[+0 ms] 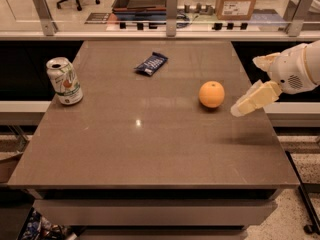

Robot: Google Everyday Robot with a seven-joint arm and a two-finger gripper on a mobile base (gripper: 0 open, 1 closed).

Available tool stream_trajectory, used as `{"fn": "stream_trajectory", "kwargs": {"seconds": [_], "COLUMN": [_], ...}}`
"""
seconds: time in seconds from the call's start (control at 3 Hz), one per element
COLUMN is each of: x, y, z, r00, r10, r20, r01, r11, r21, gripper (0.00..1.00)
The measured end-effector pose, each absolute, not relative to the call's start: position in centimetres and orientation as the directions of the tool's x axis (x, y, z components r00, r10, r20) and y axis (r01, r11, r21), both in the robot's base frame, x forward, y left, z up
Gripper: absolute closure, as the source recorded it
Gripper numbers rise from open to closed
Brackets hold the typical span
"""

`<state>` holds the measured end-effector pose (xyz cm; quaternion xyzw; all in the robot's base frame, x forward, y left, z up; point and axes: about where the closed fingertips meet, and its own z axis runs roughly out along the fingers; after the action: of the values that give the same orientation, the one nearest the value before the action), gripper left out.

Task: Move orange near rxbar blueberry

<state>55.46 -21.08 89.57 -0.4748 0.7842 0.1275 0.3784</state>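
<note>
The orange (211, 94) sits on the brown table (150, 154), right of centre. The rxbar blueberry (151, 63), a dark blue wrapper, lies flat at the far middle of the table, well apart from the orange. My gripper (245, 86) comes in from the right edge, just to the right of the orange and slightly above the tabletop. It is open and empty. Its lower finger (252, 99) points toward the orange without touching it.
A white-green drink can (64, 81) stands upright near the table's left edge. A glass rail with metal posts (171, 6) runs behind the table. The table's right edge lies under my gripper.
</note>
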Motion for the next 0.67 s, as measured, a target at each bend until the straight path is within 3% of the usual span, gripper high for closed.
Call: {"fn": "stream_trajectory", "kwargs": {"seconds": [0.67], "x": [57.4], "y": [-18.9], "z": [85.9], "r00": [-0.290], "r10": [-0.638], "r20": [-0.713], "r01": [-0.859], "r11": [0.502], "r21": [-0.100], "gripper": [0.00]}}
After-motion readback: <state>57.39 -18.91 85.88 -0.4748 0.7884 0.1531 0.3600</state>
